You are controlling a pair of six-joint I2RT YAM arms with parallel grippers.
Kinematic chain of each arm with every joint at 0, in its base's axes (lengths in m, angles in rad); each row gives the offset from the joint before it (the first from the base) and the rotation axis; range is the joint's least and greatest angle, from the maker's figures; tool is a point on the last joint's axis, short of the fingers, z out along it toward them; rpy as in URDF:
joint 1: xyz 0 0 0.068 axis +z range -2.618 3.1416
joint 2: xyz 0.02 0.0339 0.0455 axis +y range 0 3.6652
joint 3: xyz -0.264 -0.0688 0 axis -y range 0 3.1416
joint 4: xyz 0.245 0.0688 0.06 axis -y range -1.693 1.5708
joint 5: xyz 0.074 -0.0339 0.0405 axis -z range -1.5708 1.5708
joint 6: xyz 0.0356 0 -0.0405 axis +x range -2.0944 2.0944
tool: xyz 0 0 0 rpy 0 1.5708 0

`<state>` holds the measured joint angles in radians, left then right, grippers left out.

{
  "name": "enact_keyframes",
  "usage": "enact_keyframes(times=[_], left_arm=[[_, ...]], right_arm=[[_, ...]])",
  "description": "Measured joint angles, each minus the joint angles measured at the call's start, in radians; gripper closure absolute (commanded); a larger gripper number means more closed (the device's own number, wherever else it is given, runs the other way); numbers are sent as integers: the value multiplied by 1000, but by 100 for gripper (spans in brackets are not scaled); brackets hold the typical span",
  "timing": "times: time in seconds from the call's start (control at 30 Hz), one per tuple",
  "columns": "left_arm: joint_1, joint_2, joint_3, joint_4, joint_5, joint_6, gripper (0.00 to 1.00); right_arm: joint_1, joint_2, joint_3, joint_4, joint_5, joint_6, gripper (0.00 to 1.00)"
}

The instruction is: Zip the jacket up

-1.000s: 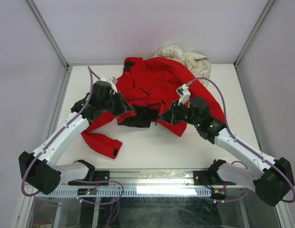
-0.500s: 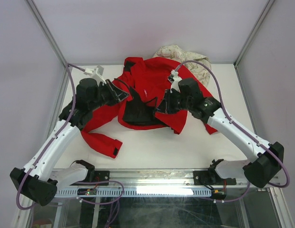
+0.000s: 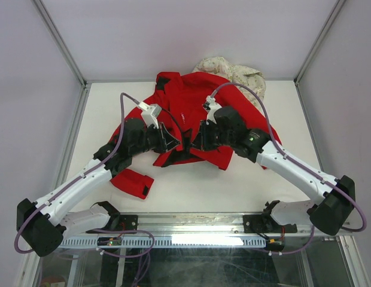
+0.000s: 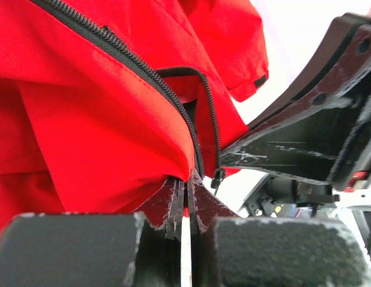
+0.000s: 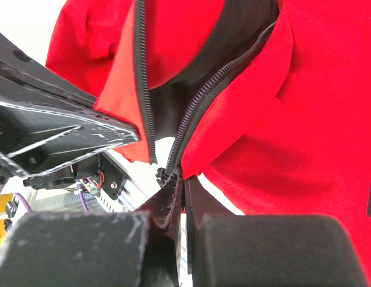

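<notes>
The red jacket (image 3: 194,98) lies spread at the table's middle back, its front open and dark lining showing. My left gripper (image 3: 175,142) is shut on the bottom corner of one front edge (image 4: 189,174), where the dark zipper teeth (image 4: 131,57) end. My right gripper (image 3: 195,140) is shut on the bottom corner of the other front edge (image 5: 184,173), beside its zipper teeth (image 5: 194,107). Both corners are lifted off the table and the two grippers sit almost touching. A sleeve with a black cuff tab (image 3: 133,182) lies at the front left.
A cream floral garment (image 3: 236,73) is bunched behind the jacket at the back right. Metal frame rails (image 3: 191,220) border the table's near edge and sides. The right arm's fingers show close in the left wrist view (image 4: 305,125).
Both grippers have moved inward and toward each other with the jacket's front edges. The dark lining gap between them has narrowed. The left arm has shifted slightly toward the middle.
</notes>
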<state>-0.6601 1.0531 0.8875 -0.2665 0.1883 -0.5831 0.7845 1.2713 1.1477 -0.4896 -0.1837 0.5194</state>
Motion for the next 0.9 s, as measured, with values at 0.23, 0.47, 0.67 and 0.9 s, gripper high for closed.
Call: enact_keyframes(times=[0.23,0.47,0.67,0.9], left_arm=[[-2,-11,-68,56,0,77,100],[-2,-18,-80,114,-1,88,100],[-2,-23,-86,141,-5,97,100],[-2,-23,-86,145,-5,103,100]], right_arm=[[27,7,0,23,35,13,100],[42,47,0,23,76,15,100],[45,64,0,22,94,22,100],[45,72,0,24,98,26,100]])
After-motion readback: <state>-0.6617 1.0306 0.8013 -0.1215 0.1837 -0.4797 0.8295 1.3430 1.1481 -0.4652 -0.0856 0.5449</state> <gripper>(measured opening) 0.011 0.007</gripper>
